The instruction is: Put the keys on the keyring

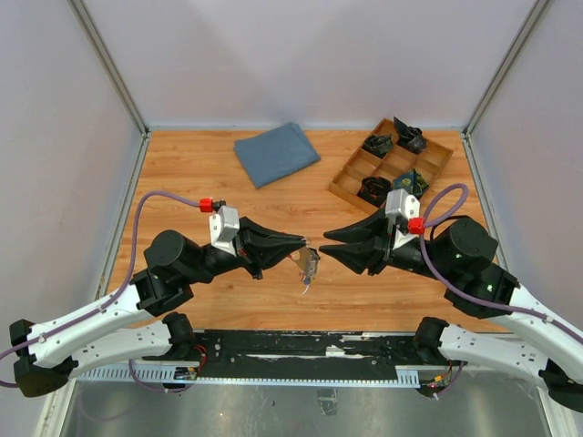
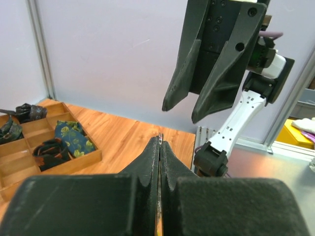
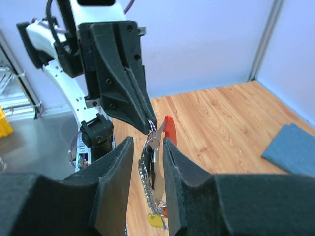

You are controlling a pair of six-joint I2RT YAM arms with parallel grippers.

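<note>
My left gripper (image 1: 301, 242) is shut on the top of the red keyring (image 3: 170, 129) and holds it above the table. The keyring also shows in the top view (image 1: 311, 264). Silver keys (image 3: 153, 164) and a thin chain with a yellow end (image 3: 156, 220) hang against it. My right gripper (image 1: 326, 248) is open. In its wrist view its fingers (image 3: 115, 182) stand either side of the hanging keys without touching them. In the left wrist view my left gripper (image 2: 160, 141) is pressed shut on a thin metal edge, and the open right gripper (image 2: 183, 107) hangs just beyond it.
A wooden tray (image 1: 344, 193) with several compartments of dark bundles stands at the back right, also in the left wrist view (image 2: 74, 163). A folded blue cloth (image 1: 276, 153) lies at the back middle. A black rail (image 1: 301, 346) runs along the table's near edge.
</note>
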